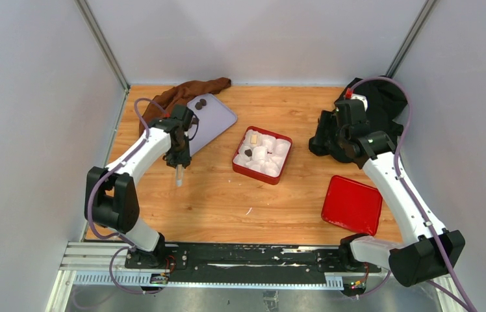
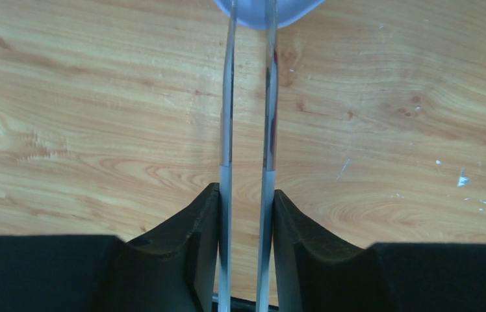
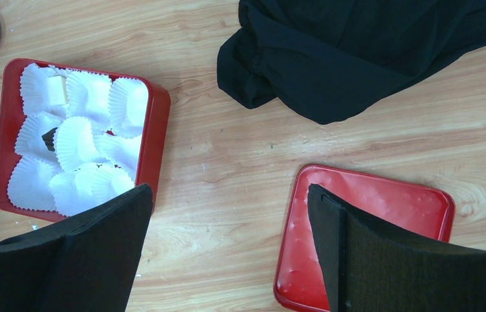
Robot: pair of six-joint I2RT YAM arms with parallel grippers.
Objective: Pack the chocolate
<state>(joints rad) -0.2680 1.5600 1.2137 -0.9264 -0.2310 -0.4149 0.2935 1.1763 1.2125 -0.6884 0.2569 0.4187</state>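
Observation:
Dark chocolate pieces lie on a lavender tray. The red box holds white paper cups; one cup has a cream piece, another a dark piece. Both also show in the right wrist view, the cream piece and the dark piece. My left gripper is shut on metal tweezers, whose empty tips reach the tray's edge. My right gripper is open and empty, right of the box.
A red lid lies at the front right, partly under my right fingers. A black cloth is heaped at the back right. A brown cloth lies behind the lavender tray. Grey walls enclose the table.

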